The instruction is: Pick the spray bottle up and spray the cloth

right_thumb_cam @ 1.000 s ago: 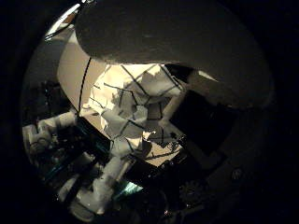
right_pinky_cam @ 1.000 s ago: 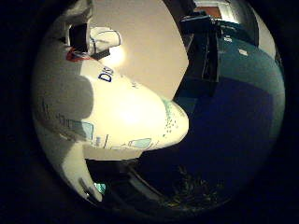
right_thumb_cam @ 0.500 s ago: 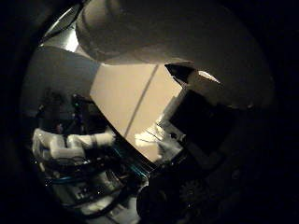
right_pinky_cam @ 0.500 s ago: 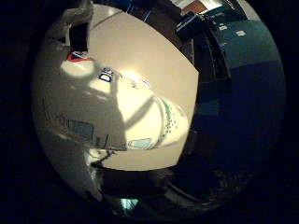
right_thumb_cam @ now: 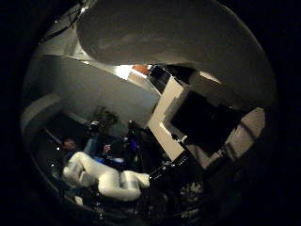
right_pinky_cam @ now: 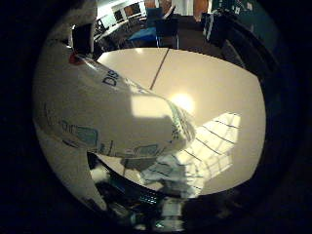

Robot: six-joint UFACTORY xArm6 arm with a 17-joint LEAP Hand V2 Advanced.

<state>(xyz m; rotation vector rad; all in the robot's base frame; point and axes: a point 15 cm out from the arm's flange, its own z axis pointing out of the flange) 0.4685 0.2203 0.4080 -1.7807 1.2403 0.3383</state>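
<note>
**Bottle up against the palm, cloth held up above the table**

The spray bottle [right_pinky_cam: 112, 122] fills most of the little-finger-side view, a white body with dark lettering and pale teal label patches, lying right against the palm. A small red mark sits near its neck, and the dark nozzle part shows beyond that, at the far end from the base. In the thumb-side view the same white body arches across as a broad curved surface, very close to the camera.

The hand [right_thumb_cam: 221, 122] shows as white and black blocks wrapped against that curved body, so the fingers are curled round the bottle and it is held, lifted clear of the table.

Out beyond the bottle's rounded base lies the tan table [right_pinky_cam: 214, 78], with a dark seam line running across it and a bright glare spot near the middle. Above it, out past the bottle's base, hangs the cloth [right_pinky_cam: 200, 151], white with thin dark check lines, partly lit and partly in the bottle's shadow. Bottle and cloth are apart, the cloth held up off the tabletop.

The white arm [right_thumb_cam: 108, 179] sweeps through the dark lower part of the thumb-side view, behind the hand.
</note>
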